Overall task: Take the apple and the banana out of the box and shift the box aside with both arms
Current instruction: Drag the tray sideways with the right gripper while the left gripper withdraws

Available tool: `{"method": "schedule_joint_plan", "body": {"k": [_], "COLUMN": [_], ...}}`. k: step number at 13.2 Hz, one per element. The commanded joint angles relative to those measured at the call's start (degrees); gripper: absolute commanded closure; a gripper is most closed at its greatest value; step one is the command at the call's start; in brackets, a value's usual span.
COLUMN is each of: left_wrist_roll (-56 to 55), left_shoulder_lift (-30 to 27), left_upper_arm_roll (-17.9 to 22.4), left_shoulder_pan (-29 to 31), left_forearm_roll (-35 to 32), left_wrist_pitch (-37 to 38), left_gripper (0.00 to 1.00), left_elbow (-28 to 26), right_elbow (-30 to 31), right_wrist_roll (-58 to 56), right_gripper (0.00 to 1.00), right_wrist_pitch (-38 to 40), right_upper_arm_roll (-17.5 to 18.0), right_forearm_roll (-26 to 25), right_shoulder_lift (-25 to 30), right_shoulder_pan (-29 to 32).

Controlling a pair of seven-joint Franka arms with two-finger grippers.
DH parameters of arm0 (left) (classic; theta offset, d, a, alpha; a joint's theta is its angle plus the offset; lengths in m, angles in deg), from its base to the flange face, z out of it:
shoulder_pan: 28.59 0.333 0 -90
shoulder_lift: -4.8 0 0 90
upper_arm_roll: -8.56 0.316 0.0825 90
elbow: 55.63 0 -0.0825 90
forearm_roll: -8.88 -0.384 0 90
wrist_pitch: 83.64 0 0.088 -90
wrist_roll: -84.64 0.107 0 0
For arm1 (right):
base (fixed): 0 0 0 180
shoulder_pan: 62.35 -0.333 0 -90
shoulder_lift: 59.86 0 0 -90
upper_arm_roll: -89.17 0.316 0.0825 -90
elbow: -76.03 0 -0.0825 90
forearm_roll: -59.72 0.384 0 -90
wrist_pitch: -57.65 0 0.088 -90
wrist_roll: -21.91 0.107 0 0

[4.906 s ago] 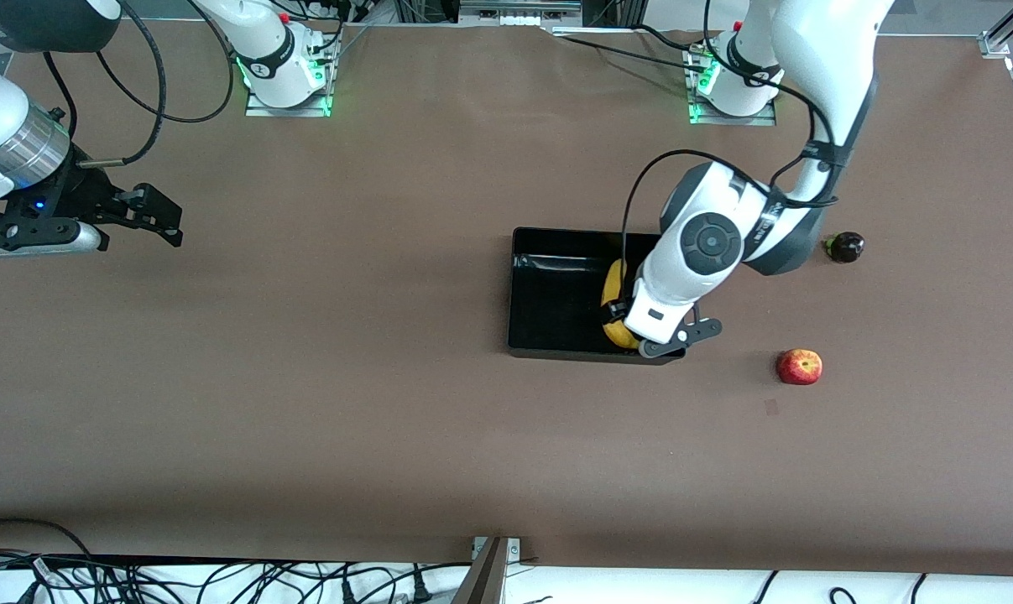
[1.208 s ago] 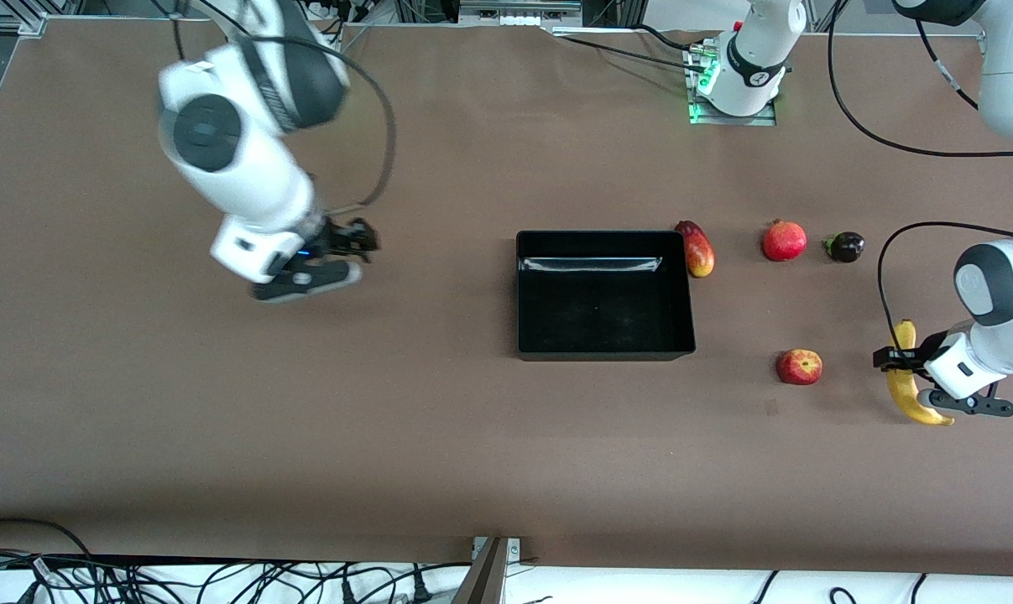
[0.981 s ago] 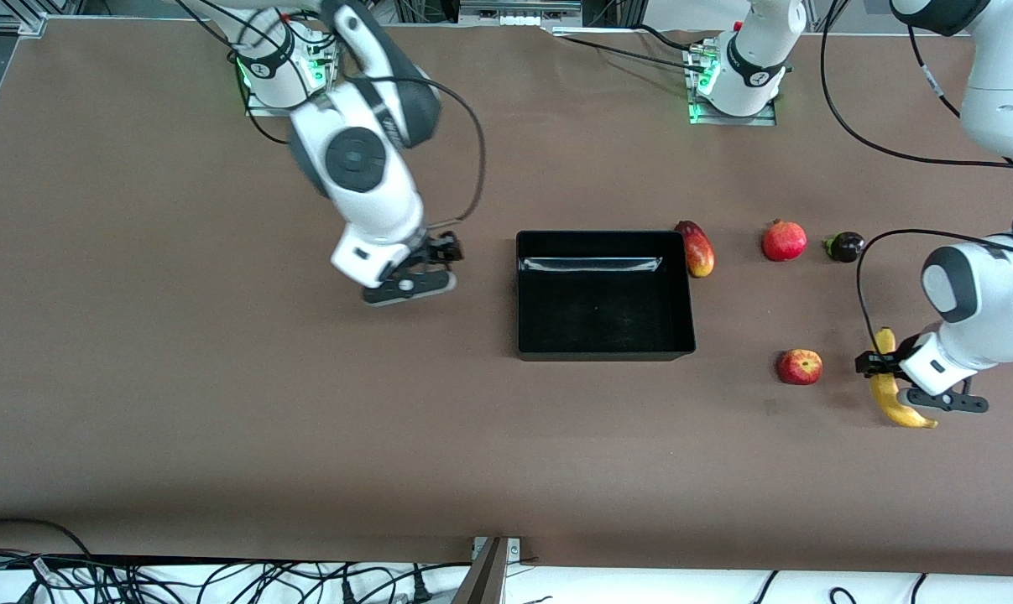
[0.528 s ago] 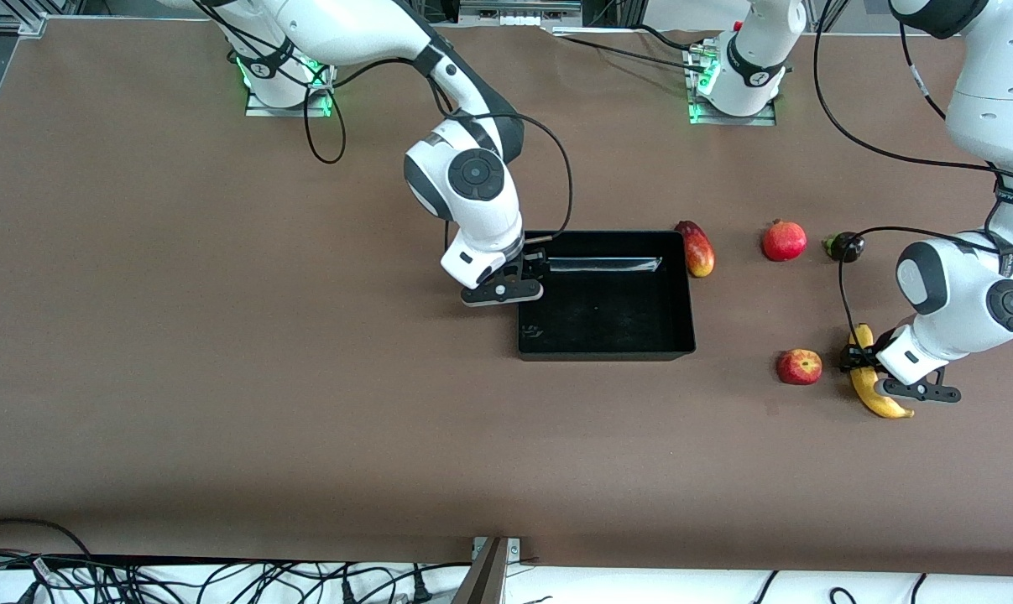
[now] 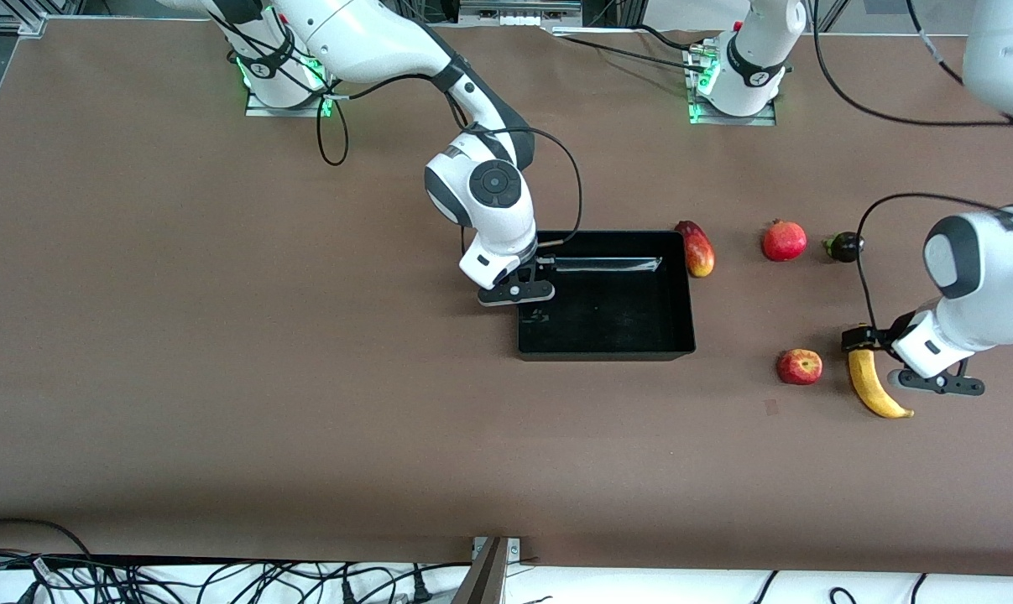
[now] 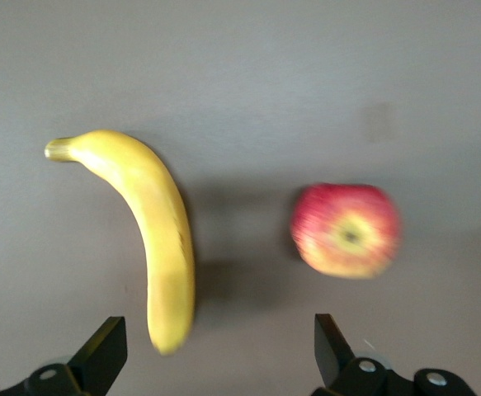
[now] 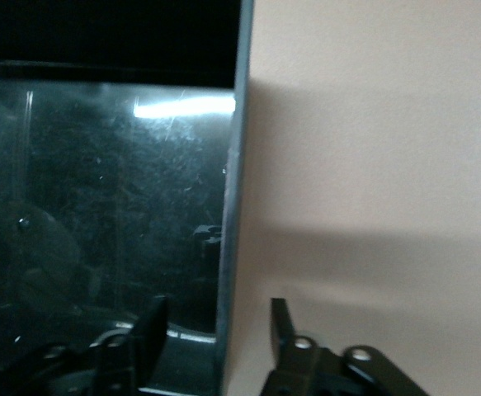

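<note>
The black tray (image 5: 682, 289) sits mid-table and holds nothing. My right gripper (image 5: 529, 270) is open, its jaws astride the tray's wall at the right arm's end; in the right wrist view that wall (image 7: 233, 206) runs between the fingers of the right gripper (image 7: 217, 330). The banana (image 5: 874, 387) lies on the table toward the left arm's end, beside the apple (image 5: 800, 367). My left gripper (image 5: 871, 344) is open and empty, up over the banana. In the left wrist view the left gripper (image 6: 215, 355) hangs above the banana (image 6: 153, 239) and apple (image 6: 346, 229).
A mango (image 5: 697, 249) lies against the tray's wall at the left arm's end. A pomegranate (image 5: 784, 241) and a small dark fruit (image 5: 844, 247) lie farther from the front camera than the apple. Bare brown table (image 5: 305, 403) lies toward the right arm's end.
My left gripper has let go of the banana, which now lies beside the apple, and has lifted off it. My right gripper has swung across to the tray and settled over its wall.
</note>
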Motion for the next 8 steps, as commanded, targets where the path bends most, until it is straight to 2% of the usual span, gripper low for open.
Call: {"method": "schedule_joint_plan", "body": {"k": [1,5,8], "left_wrist_roll": [-1.9,-4.0,-5.9], "left_shoulder_lift": [-10.0,-20.1,-27.4], "left_upper_arm_roll": [0.6,0.7,0.6], "left_shoulder_pan": [-3.3,-8.5,-11.4], "left_forearm_roll": [0.2,0.2,0.2], "left_wrist_pitch": [8.9,18.0,20.0], "left_gripper": [0.0,0.0,0.0], "left_elbow": [-1.1,0.4,0.4], "right_elbow": [-1.3,-1.3,-1.1], "right_wrist_roll": [-1.7,-7.9,-21.2], "right_gripper": [1.0,1.0,1.0], "right_wrist_pitch": [1.0,7.4,13.3], "right_upper_arm_roll": [-0.4,-0.6,-0.4], "right_forearm_roll": [-0.2,0.5,2.2], "right_shoulder_lift": [0.2,3.6,7.5], "right_shoulder_pan": [1.7,6.2,15.9]}}
